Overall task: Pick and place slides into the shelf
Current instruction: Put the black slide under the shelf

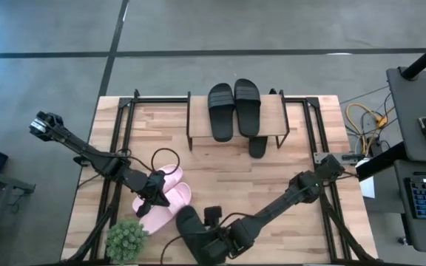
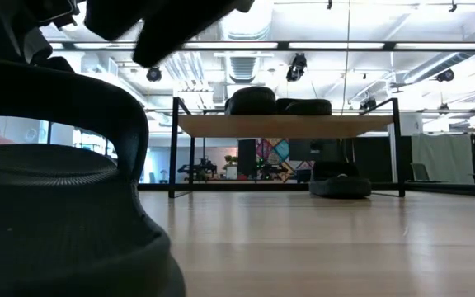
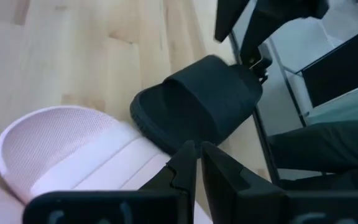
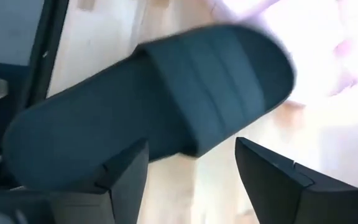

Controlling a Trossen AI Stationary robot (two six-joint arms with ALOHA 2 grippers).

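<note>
Slides are spread over a pale, planked wooden table (image 1: 220,177) with black metal rails along both sides. Largest on it is the shelf (image 1: 235,118), a low rack with a light wooden top board on thin black legs, standing at the far middle. Two black slides (image 1: 234,109) lie side by side on its board, matte, with ribbed wide straps; a third black slide (image 1: 257,146) sits on the table under the shelf's right end, partly hidden by the board.

From the right, the right arm reaches low and slantwise to the near edge, where the right gripper (image 4: 191,180) hangs over a fourth black slide (image 1: 191,229), a rounded rubbery shape with a ridged strap. Its fingers (image 4: 278,186) are spread wide on either side of the strap, not pressing it.

Beside that slide lie two pale pink slides (image 1: 165,198), their footbeds finely dimpled. The left arm bends in from the left edge, and the left gripper (image 3: 199,163) is over the pink pair with its fingers drawn together, nothing between them.

A small bushy green plant (image 1: 126,240) stands at the near left corner.
</note>
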